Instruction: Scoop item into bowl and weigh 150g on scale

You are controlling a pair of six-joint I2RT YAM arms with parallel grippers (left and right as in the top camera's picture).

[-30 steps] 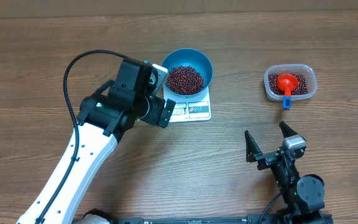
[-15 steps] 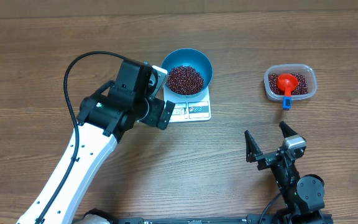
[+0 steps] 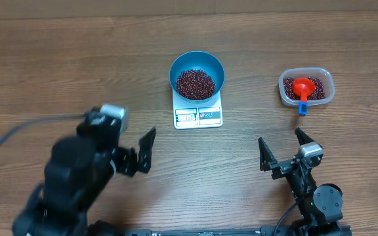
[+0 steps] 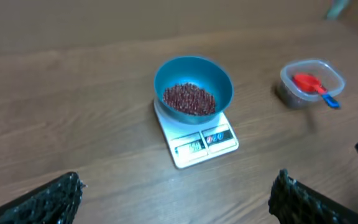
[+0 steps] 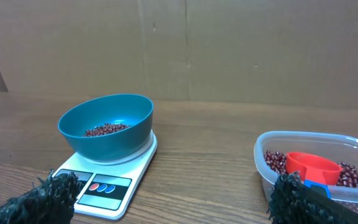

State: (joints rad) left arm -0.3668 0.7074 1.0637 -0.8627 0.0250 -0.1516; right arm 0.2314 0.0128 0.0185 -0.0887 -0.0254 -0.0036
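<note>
- Left end effector (image 4: pixel 178 190): near edge of the counter (image 3: pixel 77 59), left side; blurred in the overhead view. Fingers spread wide, holding nothing.
- Right end effector (image 3: pixel 281 139): near edge, right side. Fingers wide apart, holding nothing.
- Scale (image 3: pixel 199 117): white, mid-counter, with display and buttons on the side facing the arms. Reading about 150.
- Bowl (image 3: pixel 218 71): blue, upright, seated on the scale's far part.
- Beans (image 3: pixel 195 83): red-brown heap covering the bowl's bottom; more lie in the tub.
- Tub (image 3: pixel 329 78): clear plastic, well right of the bowl. Holds beans and a red scoop (image 3: pixel 302 86), whose blue handle tip overhangs the near rim.
</note>
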